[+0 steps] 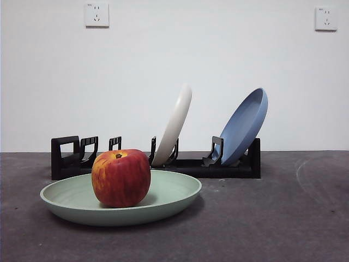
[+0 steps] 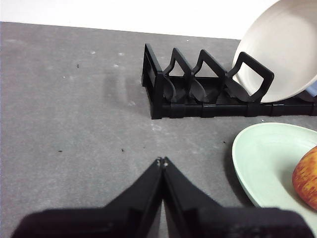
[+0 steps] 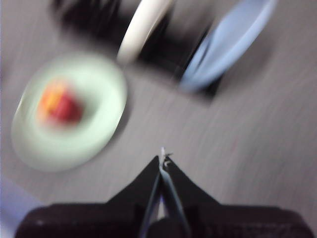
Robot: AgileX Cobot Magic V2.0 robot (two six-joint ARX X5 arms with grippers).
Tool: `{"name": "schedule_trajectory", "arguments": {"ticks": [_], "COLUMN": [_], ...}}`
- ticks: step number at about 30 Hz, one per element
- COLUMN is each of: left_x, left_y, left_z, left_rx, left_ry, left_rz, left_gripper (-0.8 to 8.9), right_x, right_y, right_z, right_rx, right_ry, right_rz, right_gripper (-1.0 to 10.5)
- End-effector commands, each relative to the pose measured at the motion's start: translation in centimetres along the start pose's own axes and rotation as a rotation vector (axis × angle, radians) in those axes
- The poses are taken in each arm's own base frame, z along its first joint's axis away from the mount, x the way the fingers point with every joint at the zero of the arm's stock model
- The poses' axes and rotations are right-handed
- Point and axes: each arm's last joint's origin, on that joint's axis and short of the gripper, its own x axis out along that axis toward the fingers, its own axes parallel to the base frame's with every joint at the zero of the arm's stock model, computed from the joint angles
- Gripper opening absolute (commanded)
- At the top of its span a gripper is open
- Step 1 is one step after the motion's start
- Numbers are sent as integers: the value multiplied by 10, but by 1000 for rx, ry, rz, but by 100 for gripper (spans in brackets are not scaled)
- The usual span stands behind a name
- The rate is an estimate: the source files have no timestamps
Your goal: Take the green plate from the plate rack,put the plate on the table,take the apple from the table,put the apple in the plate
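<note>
Sitting upright in the wide pale sage-green plate (image 1: 180,194), the red apple with a yellow patch (image 1: 121,178) rests near its centre. That plate lies flat on the dark grey bench (image 1: 272,218), just before the long black plastic plate rack (image 1: 191,166), where a cream-white plate (image 1: 174,124) and a blue plate (image 1: 244,126) lean. Both the left claw (image 2: 162,161) and the right claw (image 3: 163,157) are pressed closed, holding nothing, above bare bench.

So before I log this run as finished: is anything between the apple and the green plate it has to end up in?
Nothing visible. The apple already sits in the green plate on the table, in front of the plate rack. Both grippers are shut and away from it.
</note>
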Motion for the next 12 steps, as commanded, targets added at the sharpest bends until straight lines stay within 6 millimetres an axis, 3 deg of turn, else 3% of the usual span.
{"name": "schedule_trajectory", "arguments": {"ticks": [1, 4, 8, 12], "left_x": [1, 1, 1, 1], "left_y": [0, 0, 0, 0], "left_z": [-2, -2, -2, -2], "left_rx": [12, 12, 12, 12], "left_ry": [0, 0, 0, 0], "left_rz": [0, 0, 0, 0], "left_gripper": [-1, -1, -1, -1], "right_x": [17, 40, 76, 89], "right_y": [-15, -31, -40, -40], "right_z": [-1, -33, -103, -150], "right_rx": [52, 101, 137, 166], "right_ry": [-198, -295, -349, -399], "right_rz": [-68, -113, -196, -253], "right_gripper": [1, 1, 1, 1]}}
